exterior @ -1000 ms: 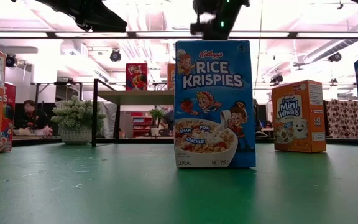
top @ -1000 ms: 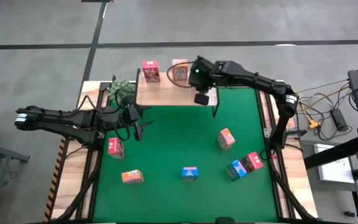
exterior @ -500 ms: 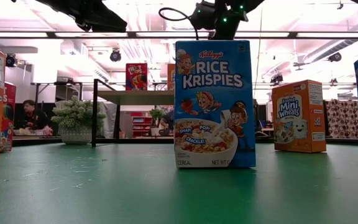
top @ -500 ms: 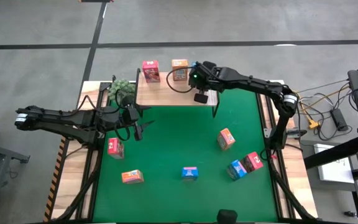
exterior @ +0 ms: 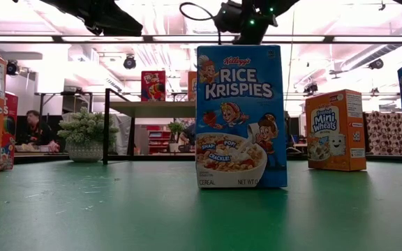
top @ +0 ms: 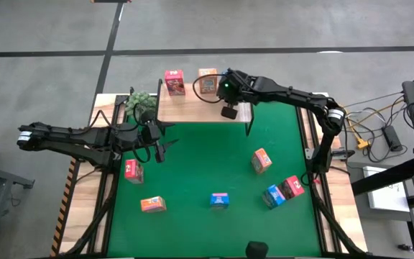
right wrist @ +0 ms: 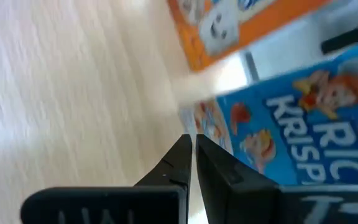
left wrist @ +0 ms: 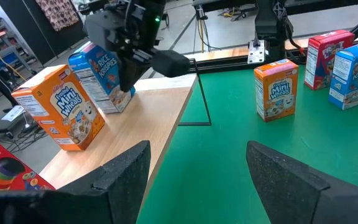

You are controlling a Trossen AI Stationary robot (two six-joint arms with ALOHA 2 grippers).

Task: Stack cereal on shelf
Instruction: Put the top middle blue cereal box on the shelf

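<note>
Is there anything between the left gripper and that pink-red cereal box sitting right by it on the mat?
Nothing visible. In the high view the left gripper, open, hangs beside the pink-red box, with only bare green mat between them. The plant stands off toward the shelf, out of that path.

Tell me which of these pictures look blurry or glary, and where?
Right wrist view: the blue Rice Krispies cereal box and light wooden shelf board are smeared and soft. Low view: pink-white ceiling lights glare, while the blue box at centre is crisp. High view: evenly lit, no glare.
</note>
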